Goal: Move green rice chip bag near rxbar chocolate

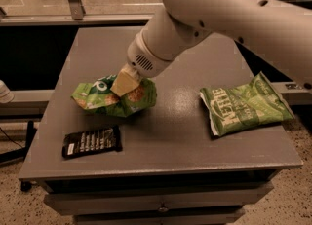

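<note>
The green rice chip bag (100, 97) is a bright light-green crinkly bag with a dark round logo and pictured tan chips. It sits low over the left middle of the grey table (170, 136). My gripper (123, 84) is shut on the bag's top middle, reaching down from the big white arm at the upper right. The rxbar chocolate (91, 141), a flat black wrapper with white text, lies flat near the front left, just below the bag with a small gap between them.
A larger, darker green Kettle chip bag (243, 106) lies on the table's right side. The white arm (234, 14) spans the upper right. A metal rail and glass run along the table's far edge. Drawers sit below the front edge.
</note>
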You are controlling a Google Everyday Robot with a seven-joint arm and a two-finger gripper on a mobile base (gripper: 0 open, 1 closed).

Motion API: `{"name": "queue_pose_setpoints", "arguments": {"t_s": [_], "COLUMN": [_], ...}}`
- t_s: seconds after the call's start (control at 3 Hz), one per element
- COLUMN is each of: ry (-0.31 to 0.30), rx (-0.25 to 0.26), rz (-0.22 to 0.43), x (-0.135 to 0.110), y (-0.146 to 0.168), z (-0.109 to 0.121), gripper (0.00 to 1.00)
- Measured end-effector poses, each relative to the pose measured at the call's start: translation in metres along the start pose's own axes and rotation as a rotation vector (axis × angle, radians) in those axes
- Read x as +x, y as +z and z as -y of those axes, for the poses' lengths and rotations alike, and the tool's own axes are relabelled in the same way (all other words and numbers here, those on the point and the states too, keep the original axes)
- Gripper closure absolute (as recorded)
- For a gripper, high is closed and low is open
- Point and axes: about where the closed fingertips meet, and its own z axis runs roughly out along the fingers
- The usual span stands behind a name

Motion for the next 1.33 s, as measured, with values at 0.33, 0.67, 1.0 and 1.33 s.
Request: {"name": "queue_pose_setpoints", "arguments": {"t_s": [0.33,0.67,1.0,1.33], "ry": [0.053,0.087,0.113,0.137], "rx": [-0.034,-0.051,-0.055,-0.064], "rz": [-0.002,0.000,0.012,0.047], "x": [0.002,0.004,0.005,0.006], "y": [0.012,0.020,0.023,0.019], "z": [-0.016,-0.022,-0.022,-0.015], "gripper": [0.81,0.58,0.35,0.11]}}
